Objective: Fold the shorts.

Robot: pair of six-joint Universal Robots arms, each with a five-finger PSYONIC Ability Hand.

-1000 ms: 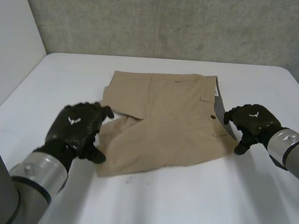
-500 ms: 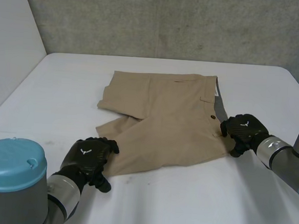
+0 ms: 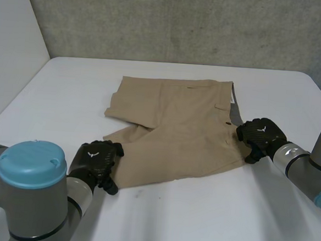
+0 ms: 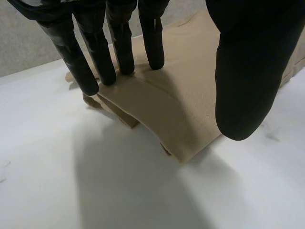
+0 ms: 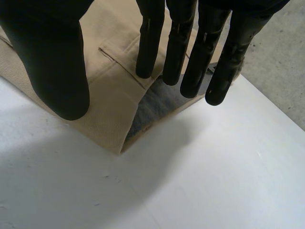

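Found shorts [image 3: 176, 127] with left robot hand [image 3: 96, 157] at leg hem, right robot hand [image 3: 260, 136] at waistband corner; both open, holding nothing.

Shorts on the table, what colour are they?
The shorts are plain tan, best seen in the head view.

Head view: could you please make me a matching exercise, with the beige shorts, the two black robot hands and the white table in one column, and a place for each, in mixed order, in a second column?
Column one
1. beige cloth shorts
2. black left hand
3. black right hand
4. white table

Column two
A. at the near corner of the waistband
B. beneath the shorts and both hands
C. at the hem corner of the nearer leg
D. spread flat in the middle of the table

Pairs: 1-D, 2-C, 3-A, 4-B
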